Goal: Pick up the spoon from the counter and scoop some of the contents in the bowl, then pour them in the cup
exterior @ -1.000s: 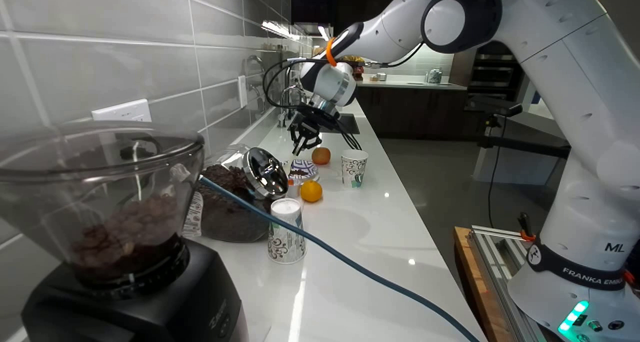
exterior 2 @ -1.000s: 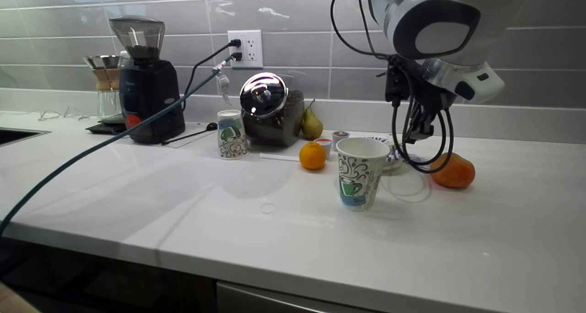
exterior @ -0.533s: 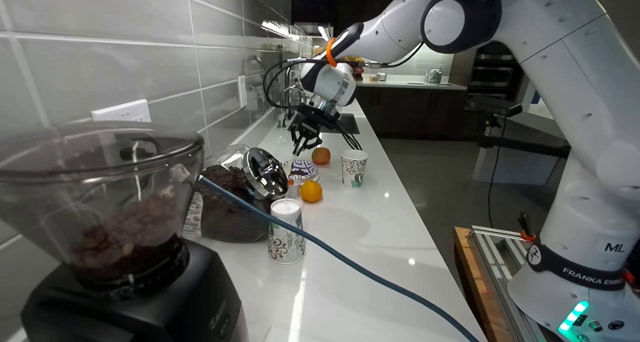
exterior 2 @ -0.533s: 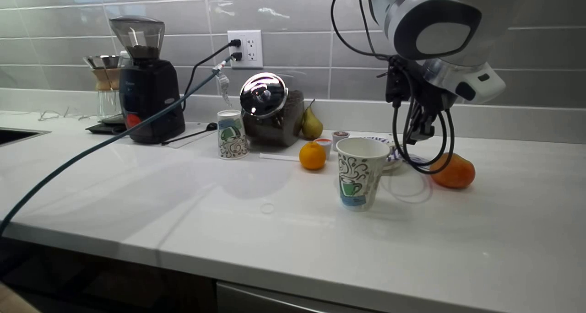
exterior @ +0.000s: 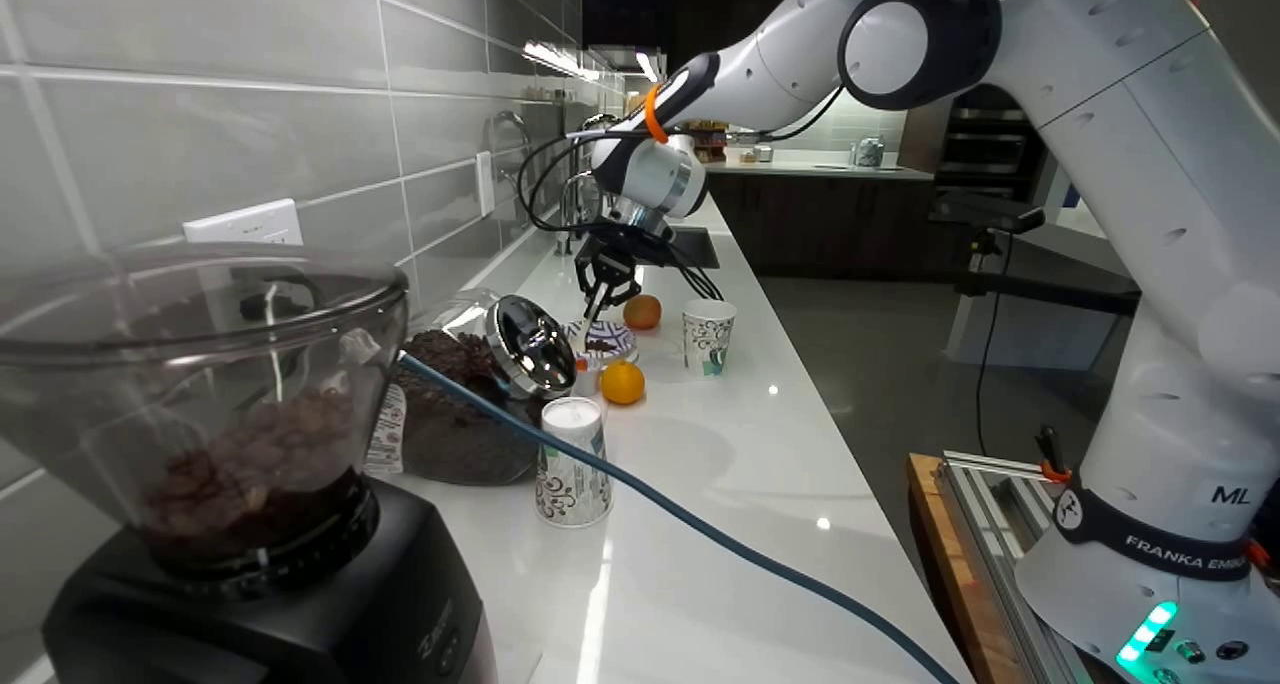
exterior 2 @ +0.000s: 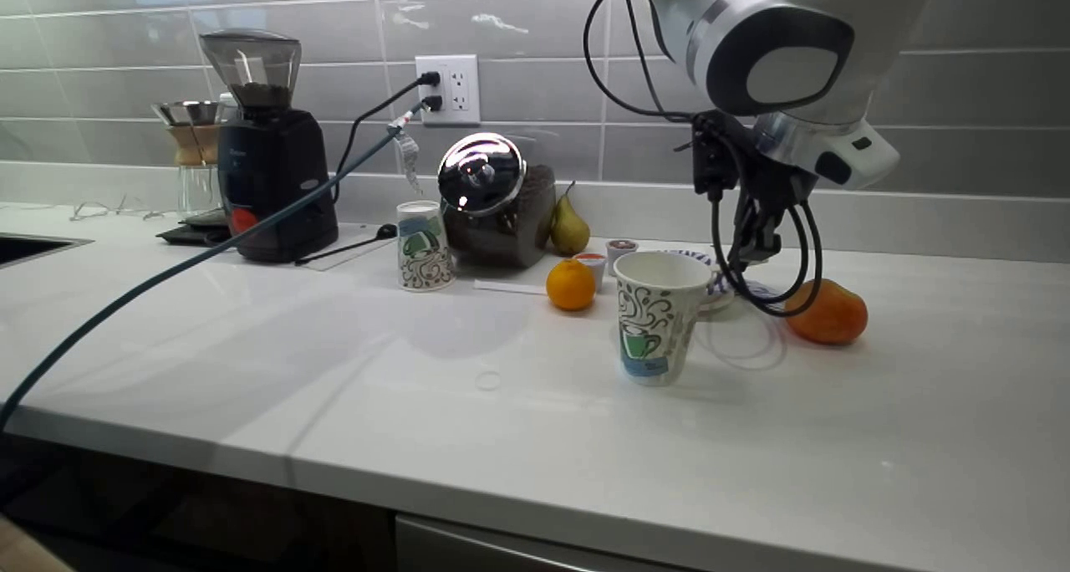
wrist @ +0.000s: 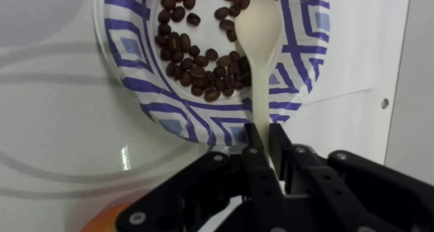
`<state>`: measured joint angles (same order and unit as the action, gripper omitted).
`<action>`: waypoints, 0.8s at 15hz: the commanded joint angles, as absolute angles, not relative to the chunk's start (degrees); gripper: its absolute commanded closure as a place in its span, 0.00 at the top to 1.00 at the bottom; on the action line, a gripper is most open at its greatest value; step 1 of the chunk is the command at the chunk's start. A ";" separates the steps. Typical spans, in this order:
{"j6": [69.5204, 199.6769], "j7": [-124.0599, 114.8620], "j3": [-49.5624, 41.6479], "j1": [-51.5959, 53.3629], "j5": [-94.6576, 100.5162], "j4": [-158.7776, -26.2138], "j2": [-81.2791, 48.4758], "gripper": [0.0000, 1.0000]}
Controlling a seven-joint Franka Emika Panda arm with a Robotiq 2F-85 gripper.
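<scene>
At the top of the wrist view, a white bowl [wrist: 127, 52] with a blue-violet pattern holds dark coffee beans [wrist: 197, 72], thickest along the left and lower part of its floor. A cream-coloured spoon [wrist: 260, 69] has its head over the bowl's right side, with a few beans at the head's upper left edge; whether the head touches the bowl I cannot tell. Its handle runs down toward the middle of the frame, where the black gripper [wrist: 263, 133] is clamped on it from both sides. In an exterior view, the cup [exterior 2: 656, 338], white with dark swirls and green and blue printing, stands upright right of centre on the white counter [exterior 2: 334, 388], in front of the bowl and partly hiding it. From where I stand, an orange-red fruit [exterior 2: 827, 314] rests farther right and a smaller orange fruit [exterior 2: 571, 285] sits left of the cup. Toward the upper left stands a black grinder [exterior 2: 272, 175].
</scene>
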<state>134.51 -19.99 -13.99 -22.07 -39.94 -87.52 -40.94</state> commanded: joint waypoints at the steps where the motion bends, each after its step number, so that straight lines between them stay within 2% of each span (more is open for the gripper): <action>1: 133.91 -20.56 -13.42 -22.03 -37.25 -88.89 -40.35 0.03; 12: 131.05 -20.17 -14.16 -21.38 -28.98 -91.29 -38.23 0.03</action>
